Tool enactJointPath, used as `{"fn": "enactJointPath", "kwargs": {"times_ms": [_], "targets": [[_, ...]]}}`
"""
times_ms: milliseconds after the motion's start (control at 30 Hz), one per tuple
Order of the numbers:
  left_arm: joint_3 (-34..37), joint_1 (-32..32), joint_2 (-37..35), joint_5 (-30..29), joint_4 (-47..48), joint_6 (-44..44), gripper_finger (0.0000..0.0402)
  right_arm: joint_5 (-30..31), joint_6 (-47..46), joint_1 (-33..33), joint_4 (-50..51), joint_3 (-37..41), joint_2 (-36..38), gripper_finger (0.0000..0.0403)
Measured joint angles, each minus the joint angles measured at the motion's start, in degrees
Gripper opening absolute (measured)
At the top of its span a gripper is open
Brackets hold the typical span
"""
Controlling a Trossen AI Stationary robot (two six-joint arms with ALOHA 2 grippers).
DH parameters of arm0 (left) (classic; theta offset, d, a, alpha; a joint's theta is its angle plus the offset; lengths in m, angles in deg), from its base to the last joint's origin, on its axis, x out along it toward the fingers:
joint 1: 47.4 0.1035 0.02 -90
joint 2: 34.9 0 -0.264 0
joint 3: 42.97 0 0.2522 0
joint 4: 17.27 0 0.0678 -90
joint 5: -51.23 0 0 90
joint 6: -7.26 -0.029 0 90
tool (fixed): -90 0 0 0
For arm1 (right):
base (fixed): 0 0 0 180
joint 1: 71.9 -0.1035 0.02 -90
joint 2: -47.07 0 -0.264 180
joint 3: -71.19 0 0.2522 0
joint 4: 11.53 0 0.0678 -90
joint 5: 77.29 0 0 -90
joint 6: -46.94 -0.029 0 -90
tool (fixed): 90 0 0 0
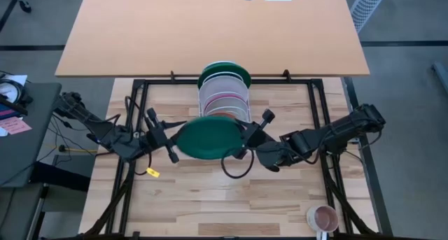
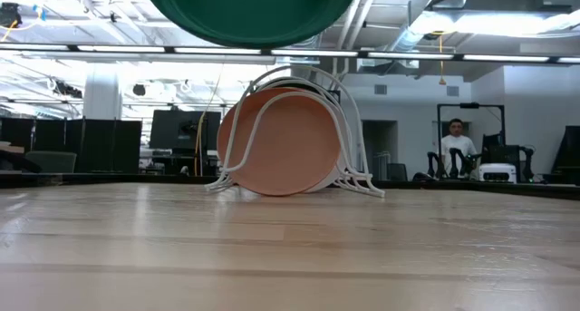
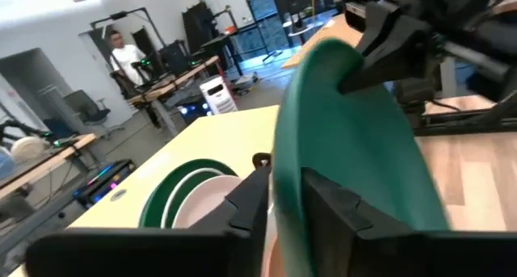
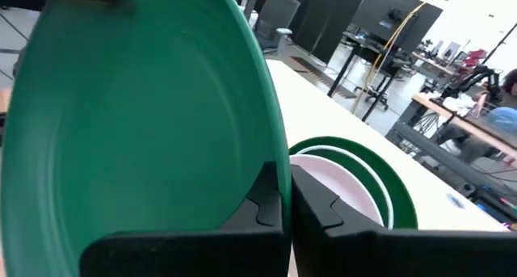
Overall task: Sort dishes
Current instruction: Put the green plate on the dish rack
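Standing in the white wire rack are green, white, pink and terracotta plates. Just before it, both grippers pinch a raised dark green plate, left jaws looser.

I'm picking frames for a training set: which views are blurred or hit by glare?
Left wrist view: the green plate is smeared by motion blur. Right wrist view: plate sharp, room behind soft. Low view: ceiling lights glare brightly, the rack stays crisp. High view: evenly lit, sharp.
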Motion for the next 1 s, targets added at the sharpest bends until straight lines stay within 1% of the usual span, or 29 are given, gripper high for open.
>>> {"fn": "enactJointPath", "kwargs": {"times_ms": [200,300,467,600,800,900,1000], "targets": [[0.0,-1.0,-0.2,-1.5,-1.6,-1.0,0.0125,7.6,3.5,-3.5,0.5,-1.4,0.3,0.0003],[0.0,-1.4,-0.5,-1.8,-1.6,-1.5,0.0133,12.0,5.8,-6.4,0.4,-4.3,0.6,0.0002],[0.0,-1.5,-0.6,-4.9,-1.7,-1.5,0.0134,22.9,11.3,-13.0,0.1,-7.9,0.6,0.0002],[0.0,-1.5,-0.6,-7.5,-1.7,-1.6,0.0134,23.0,12.3,-19.0,-0.1,-8.4,1.5,0.0002],[0.0,-1.5,-0.6,-7.6,-1.7,-2.1,0.0134,23.1,7.2,-25.9,2.1,-8.5,5.2,0.0002],[0.0,-1.5,-0.6,-7.7,-1.2,-1.7,0.0134,23.0,1.7,-28.1,8.5,-8.6,7.3,0.0002],[0.0,-1.5,-0.9,-7.7,-1.5,-1.5,0.0134,22.7,-4.4,-27.1,16.7,-8.5,10.5,0.0002]]}}
